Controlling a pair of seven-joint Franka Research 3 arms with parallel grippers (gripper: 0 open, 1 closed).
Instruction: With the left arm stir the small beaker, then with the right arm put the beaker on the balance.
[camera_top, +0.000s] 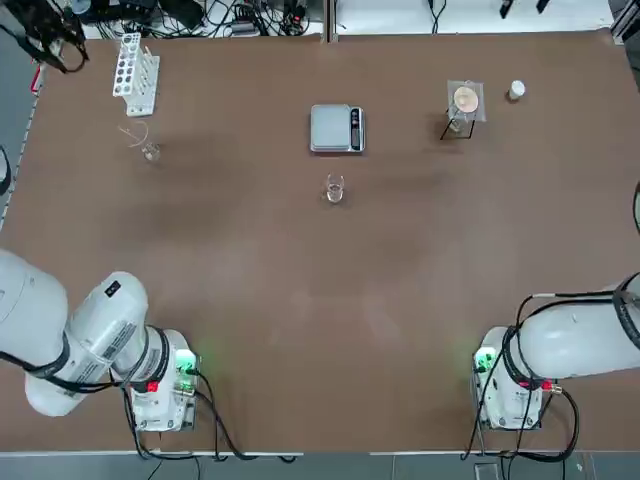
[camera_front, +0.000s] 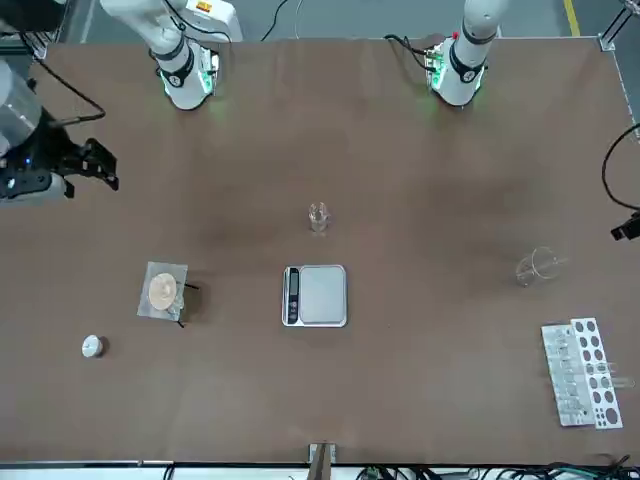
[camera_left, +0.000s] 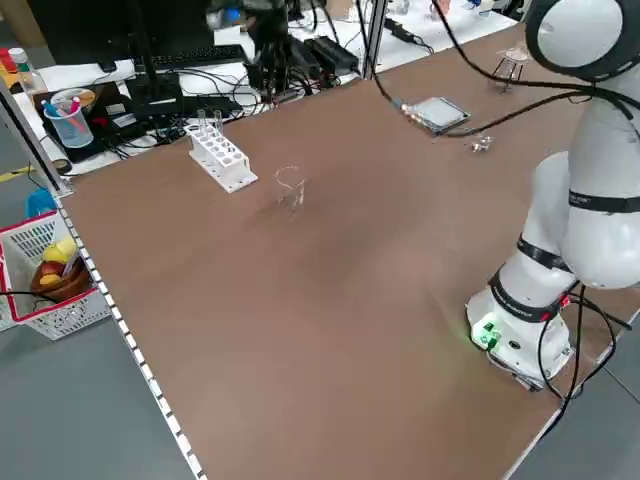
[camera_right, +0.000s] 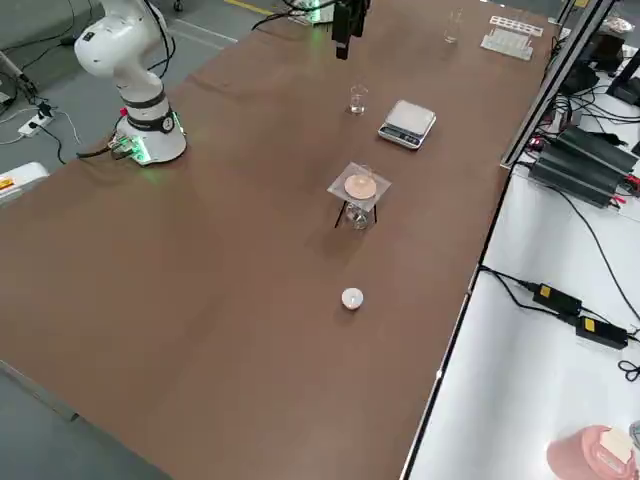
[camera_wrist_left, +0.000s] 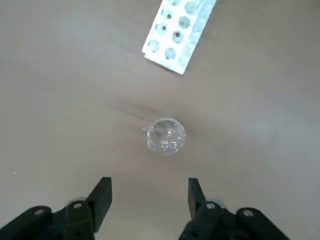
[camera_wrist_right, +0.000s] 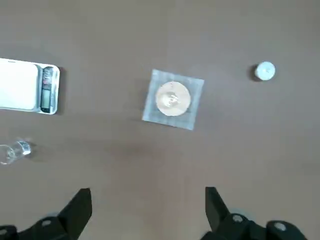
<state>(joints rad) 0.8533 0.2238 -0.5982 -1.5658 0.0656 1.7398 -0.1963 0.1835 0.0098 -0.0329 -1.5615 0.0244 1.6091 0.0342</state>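
The small beaker stands upright near the table's middle, just in front of the balance, a flat grey scale with a silver plate. Both also show in the right wrist view, the beaker and the balance. My left gripper hangs open and empty high over the far left of the table, above a clear glass piece. My right gripper is open and empty, raised over the right side of the table, above a small stand with a dish.
A white test-tube rack stands at the far left, with the glass piece just in front of it. At the far right are the stand with a dish and a small white capped bottle.
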